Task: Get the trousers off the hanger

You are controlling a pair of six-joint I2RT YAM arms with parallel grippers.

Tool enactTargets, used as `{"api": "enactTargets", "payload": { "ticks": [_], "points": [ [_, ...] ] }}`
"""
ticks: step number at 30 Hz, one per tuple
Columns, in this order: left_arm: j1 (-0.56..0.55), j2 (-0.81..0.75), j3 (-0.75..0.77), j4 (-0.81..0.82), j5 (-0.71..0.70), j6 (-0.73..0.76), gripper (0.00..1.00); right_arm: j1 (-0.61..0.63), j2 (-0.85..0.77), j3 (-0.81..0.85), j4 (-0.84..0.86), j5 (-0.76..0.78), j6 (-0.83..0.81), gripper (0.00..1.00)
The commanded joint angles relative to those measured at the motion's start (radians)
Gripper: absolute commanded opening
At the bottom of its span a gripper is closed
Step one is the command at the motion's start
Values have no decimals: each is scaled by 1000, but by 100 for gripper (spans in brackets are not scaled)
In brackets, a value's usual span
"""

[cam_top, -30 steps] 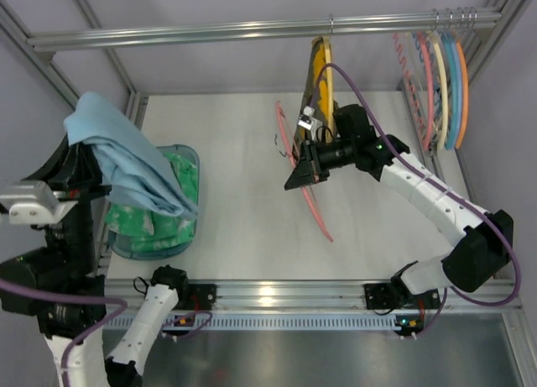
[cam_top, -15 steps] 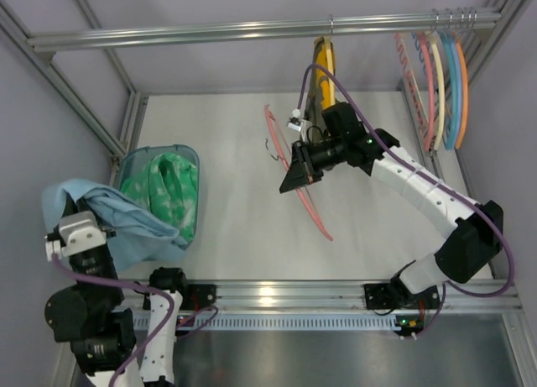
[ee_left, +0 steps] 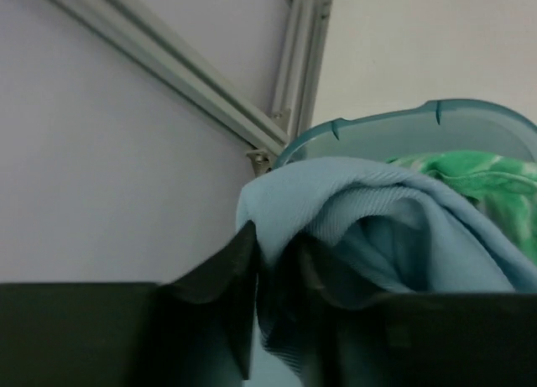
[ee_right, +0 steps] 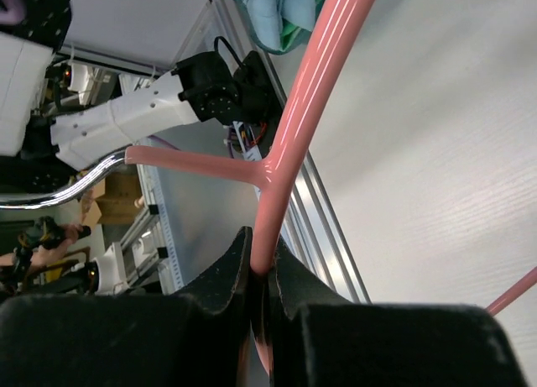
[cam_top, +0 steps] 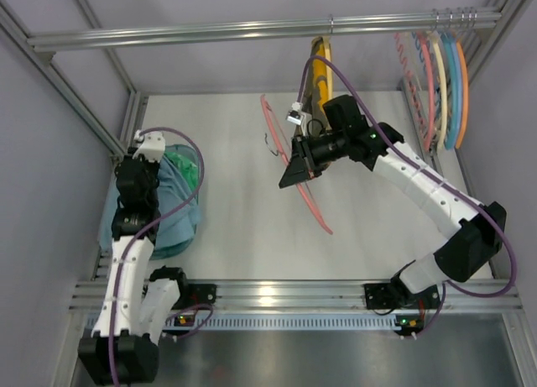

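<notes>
Separately, trousers (ee_left: pixel 377 211) in left gripper (ee_left: pixel 268 246), hanger (ee_right: pixel 312 89) in right gripper (ee_right: pixel 262 261).

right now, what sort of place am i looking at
Likely a robotics lab cell mocked up as a wardrobe: an aluminium rail hung with spare hangers, a tub of clothes, two robot arms.

I'm looking down on a white tabletop (cam_top: pixel 235 185), evenly lit, sitting inside an aluminium frame. A silver crossbar (cam_top: pixel 210 30) is running along the far side, and a slotted rail (cam_top: pixel 285 293) is glinting along the near edge. Pale lilac walls (cam_top: pixel 50 143) are closing in left, right and behind. Below the near rail I'm seeing a grey metal panel (cam_top: pixel 336 353) catching soft reflections. On the left wrist view a frame post (ee_left: pixel 304 51) is standing in the corner — the wall beside it is showing plain.
</notes>
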Motion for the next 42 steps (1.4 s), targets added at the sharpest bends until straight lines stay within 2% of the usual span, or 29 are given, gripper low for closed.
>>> {"api": "enactTargets", "payload": {
  "ticks": [1,2,4,5,8,9,10,12,13,17,21,23,25,27,33,37,42],
  "points": [
    [5,165,13,159,4,-24,36,15,-53,64,1,-53,-51,0],
    [5,243,24,156,-1,-61,43,14,-59,64,4,-73,-55,0],
    [7,294,28,93,22,-77,58,14,-64,67,-1,-84,-63,0],
    [5,311,25,92,36,-96,61,12,-67,68,-8,-93,-78,0],
    [5,264,44,57,160,-136,76,12,-67,72,-18,-112,-118,0],
    [7,239,68,38,215,-140,88,12,-65,73,-22,-121,-125,0],
    [7,212,77,12,379,-141,98,12,-64,73,-22,-129,-129,0],
    [7,126,103,-17,549,-130,98,12,-51,69,-27,-161,-144,0],
    [5,98,111,-57,705,-114,98,12,-45,68,-33,-176,-158,0],
    [5,-52,128,-57,944,-130,98,11,-10,85,-47,-228,-178,0],
    [5,-100,162,-55,1137,-88,95,11,33,107,-48,-313,-177,0],
    [5,-120,166,-57,1267,27,94,11,70,137,-62,-372,-178,0],
    [4,-131,165,-57,1326,159,94,11,106,170,-96,-405,-195,0],
    [5,-126,173,-57,1393,224,94,14,162,232,-175,-414,-232,0],
    [-21,-53,205,-55,1455,422,94,60,272,372,-375,-423,-396,0],
    [-67,33,245,-55,1441,514,94,104,288,381,-381,-428,-402,0],
    [-251,78,234,-55,1328,649,91,143,288,386,-381,-422,-392,0]
  ]
}}
